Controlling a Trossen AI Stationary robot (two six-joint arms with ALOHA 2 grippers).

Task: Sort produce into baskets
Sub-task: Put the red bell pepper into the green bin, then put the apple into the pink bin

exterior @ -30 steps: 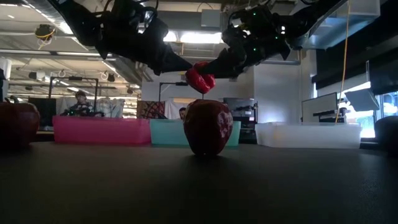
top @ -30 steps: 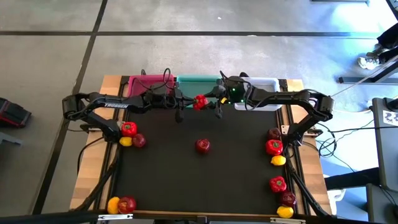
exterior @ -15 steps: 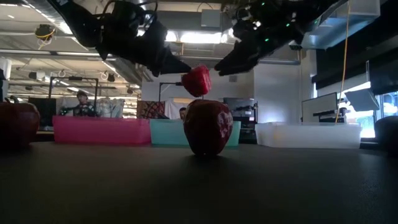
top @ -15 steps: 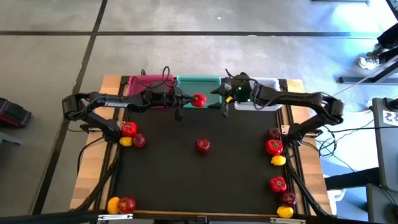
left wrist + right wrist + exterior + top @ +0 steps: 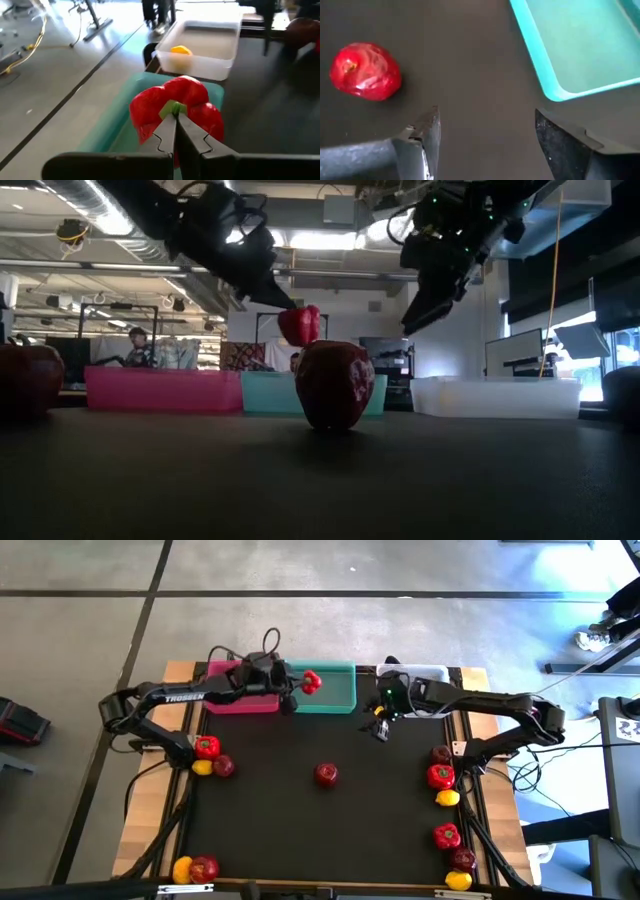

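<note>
A bright red bell pepper (image 5: 311, 682) hangs above the teal basket (image 5: 338, 698), and my left gripper (image 5: 174, 117) is shut on it. The pink basket (image 5: 238, 703) lies to the teal one's left. To its right the white basket (image 5: 202, 47) holds a lemon (image 5: 181, 50). My right gripper (image 5: 380, 728) stands open over the black mat, in front of the white basket, with nothing between its fingers (image 5: 427, 132). A dark red apple (image 5: 325, 774) rests on its underside at the mat's middle. My left gripper pinches the pepper's green stem (image 5: 173, 108) between its two fingertips. The fingers come from the table's left, slanting a little downward. The pepper (image 5: 298, 323) is lifted clear, out beyond the fingertips over the teal basket, with its stem end turned toward the gripper.
Produce lies along the mat's edges: a pepper (image 5: 207, 747), a lemon and an apple at the left; several pieces down the right side (image 5: 440, 776); a lemon and an apple (image 5: 204, 868) at the near left corner. A person (image 5: 135, 345) shows in the room behind.
Both grippers were at the pepper a second ago. My right gripper has let go and drawn back toward the table's right edge, tipping further down. My left gripper has carried the pepper toward the far edge, over the teal basket.
</note>
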